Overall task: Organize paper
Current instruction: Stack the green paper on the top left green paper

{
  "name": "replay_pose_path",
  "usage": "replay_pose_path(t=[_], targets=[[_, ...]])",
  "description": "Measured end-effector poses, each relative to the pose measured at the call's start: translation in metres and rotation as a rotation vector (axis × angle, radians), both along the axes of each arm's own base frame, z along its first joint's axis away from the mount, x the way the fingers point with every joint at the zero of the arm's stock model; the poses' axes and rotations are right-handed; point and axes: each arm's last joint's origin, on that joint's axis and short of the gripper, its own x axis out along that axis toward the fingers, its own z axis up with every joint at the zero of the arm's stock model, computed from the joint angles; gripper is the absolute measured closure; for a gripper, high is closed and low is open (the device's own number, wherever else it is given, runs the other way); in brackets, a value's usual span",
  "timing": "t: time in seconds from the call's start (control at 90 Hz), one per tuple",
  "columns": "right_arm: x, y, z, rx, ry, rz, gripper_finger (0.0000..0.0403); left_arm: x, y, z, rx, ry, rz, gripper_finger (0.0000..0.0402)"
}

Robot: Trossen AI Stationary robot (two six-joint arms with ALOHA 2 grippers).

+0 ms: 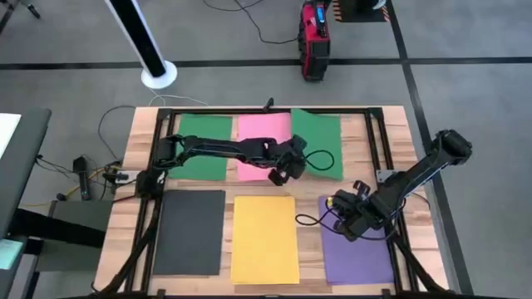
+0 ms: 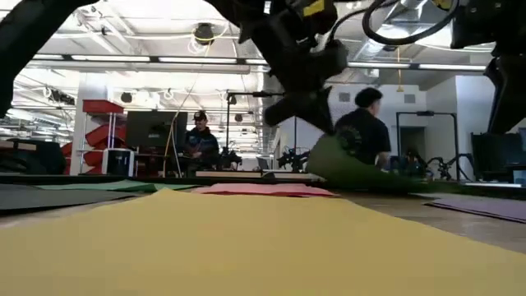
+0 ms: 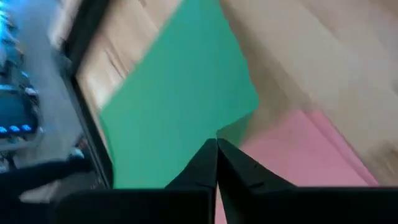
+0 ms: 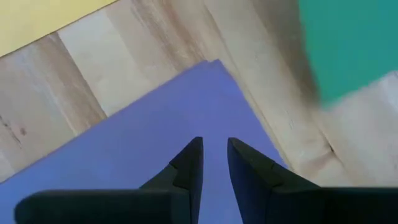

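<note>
Six sheets of paper are lying on the pale wooden table, in two rows of three. Taking the pink sheet in the middle of the far row as the marker: a green sheet is lying just to its left, and a second green sheet is sitting at its right, slightly skewed, with its near corner raised off the table in the low view. In front of the pink sheet the yellow sheet is lying flat, with the dark grey sheet to the yellow one's left and the purple sheet to its right.

The left claw is reaching across the near edge of the pink sheet, its fingers pressed together and pinching the corner of the right-hand green sheet where it meets the pink. The right claw is hovering over the far left part of the purple sheet, its fingers standing a narrow gap apart with nothing between them.

Two people are standing in the room beyond the table.
</note>
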Motion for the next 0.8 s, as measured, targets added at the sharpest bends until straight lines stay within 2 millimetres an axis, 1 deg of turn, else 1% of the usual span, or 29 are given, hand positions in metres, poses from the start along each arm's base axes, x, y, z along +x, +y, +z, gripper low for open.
replay_pose_path(t=[0.089,0.267,0.4,0.467,0.544,0.6,0.722,0.8], targets=[[0.000,0.000,0.000,-0.003,0.001,0.006,0.0332,-0.007,0.001,-0.001,0.002,0.064,0.043,0.0401],[0.000,0.000,0.000,-0.007,0.002,0.014,0.0332,-0.017,0.004,-0.003,-0.041,0.124,0.120,0.0401],[0.000,0.000,0.000,-0.008,0.003,0.017,0.0332,-0.024,0.008,0.005,-0.090,0.115,0.193,0.0401],[0.000,0.000,0.000,-0.010,0.005,0.026,0.0332,-0.028,0.010,0.012,-0.142,0.076,0.204,0.0401],[0.000,0.000,0.000,-0.013,0.006,0.034,0.0332,-0.038,0.011,0.022,-0.221,0.040,0.218,0.0401],[0.000,0.000,0.000,-0.013,0.006,0.039,0.0332,-0.043,0.013,0.030,-0.283,-0.023,0.232,0.0401],[0.000,0.000,0.000,-0.014,0.005,0.040,0.0332,-0.065,0.016,0.042,-0.349,-0.126,0.266,0.0401],[0.000,0.000,0.000,-0.016,0.006,0.044,0.0332,-0.082,0.018,0.044,-0.366,-0.159,0.297,0.0401]])
